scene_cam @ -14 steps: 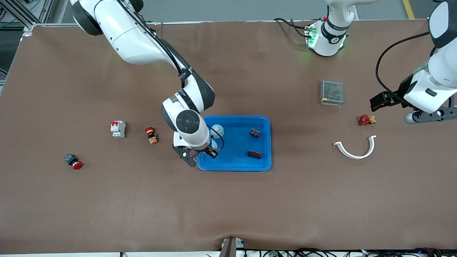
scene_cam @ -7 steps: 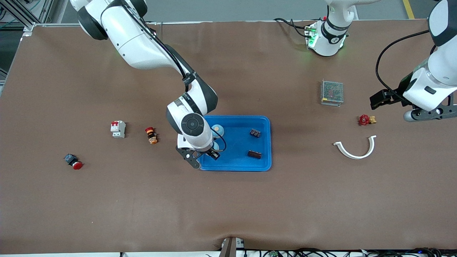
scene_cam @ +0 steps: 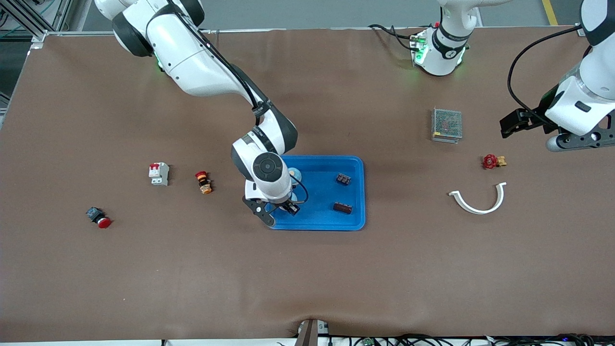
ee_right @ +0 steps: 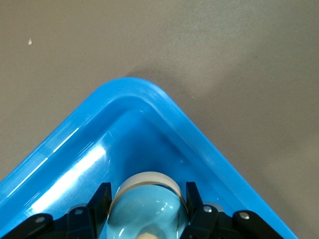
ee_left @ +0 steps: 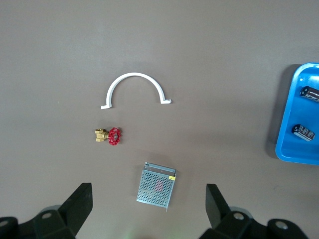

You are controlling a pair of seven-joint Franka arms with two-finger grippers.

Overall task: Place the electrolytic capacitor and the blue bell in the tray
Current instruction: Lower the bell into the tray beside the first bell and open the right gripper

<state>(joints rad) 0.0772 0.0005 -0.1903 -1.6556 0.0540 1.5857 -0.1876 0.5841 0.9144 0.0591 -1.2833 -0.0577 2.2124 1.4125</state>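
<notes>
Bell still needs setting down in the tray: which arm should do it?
Right. Its pincer is shut on the blue bell, already over a corner of the tray. The left pincer hangs open over the metal box, waiting.

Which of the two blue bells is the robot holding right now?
The one clamped in the right gripper over the tray corner nearer the camera. The other blue bell sits free in the tray, partly hidden by the arm.
</notes>
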